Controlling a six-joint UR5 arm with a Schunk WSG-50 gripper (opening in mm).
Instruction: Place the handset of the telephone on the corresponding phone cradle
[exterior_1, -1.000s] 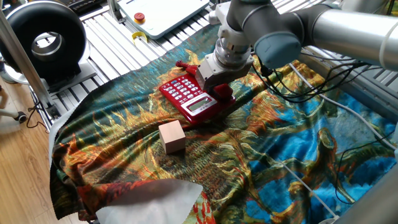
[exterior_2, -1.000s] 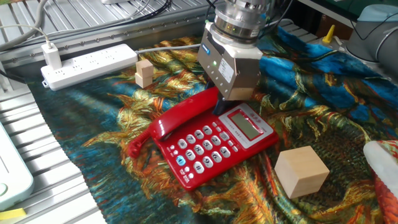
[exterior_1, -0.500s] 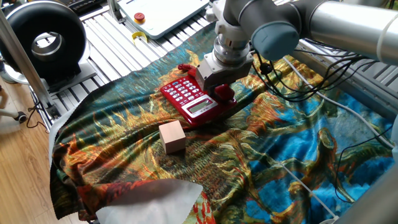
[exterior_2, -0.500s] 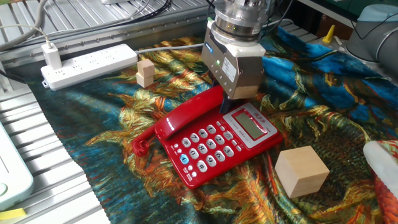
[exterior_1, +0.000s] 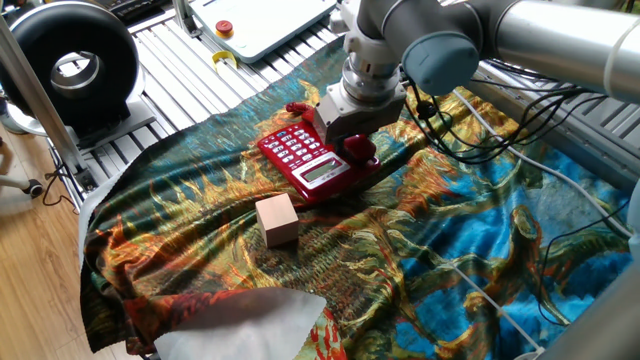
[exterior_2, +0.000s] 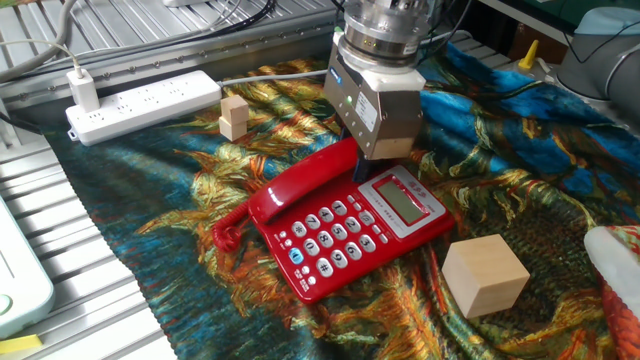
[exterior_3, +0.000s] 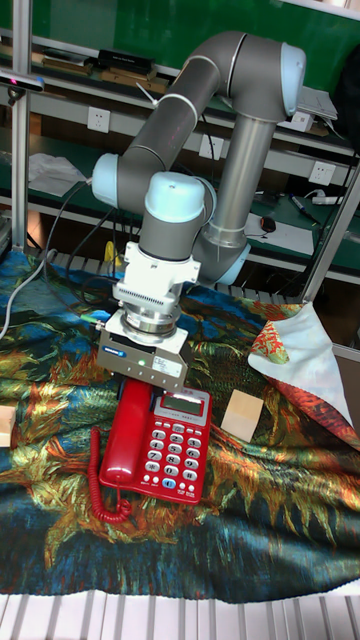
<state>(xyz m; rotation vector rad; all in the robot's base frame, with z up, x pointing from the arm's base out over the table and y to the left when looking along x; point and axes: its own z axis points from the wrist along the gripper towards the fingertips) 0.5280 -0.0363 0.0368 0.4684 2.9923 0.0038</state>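
Observation:
The red telephone (exterior_2: 345, 235) (exterior_1: 305, 160) (exterior_3: 175, 445) lies on the patterned cloth, keypad and display facing up. Its red handset (exterior_2: 300, 190) (exterior_3: 125, 430) lies along the button-free edge of the base, covering the phone cradle, which is hidden beneath it. The coiled red cord (exterior_3: 105, 495) hangs off the handset's far end. My gripper (exterior_2: 362, 165) (exterior_1: 348, 135) (exterior_3: 140, 385) sits low over the handset's end beside the display. Its dark fingers show on either side of the handset's end.
A tan wooden cube (exterior_2: 484, 275) (exterior_1: 277, 218) stands close to the phone's display corner. Two small stacked wooden blocks (exterior_2: 233, 116) and a white power strip (exterior_2: 145, 100) lie at the cloth's edge. Loose cables (exterior_1: 520, 130) trail behind the arm.
A second ago the gripper, handset and phone base shifted slightly sideways together. Over the last half second nothing has visibly moved.

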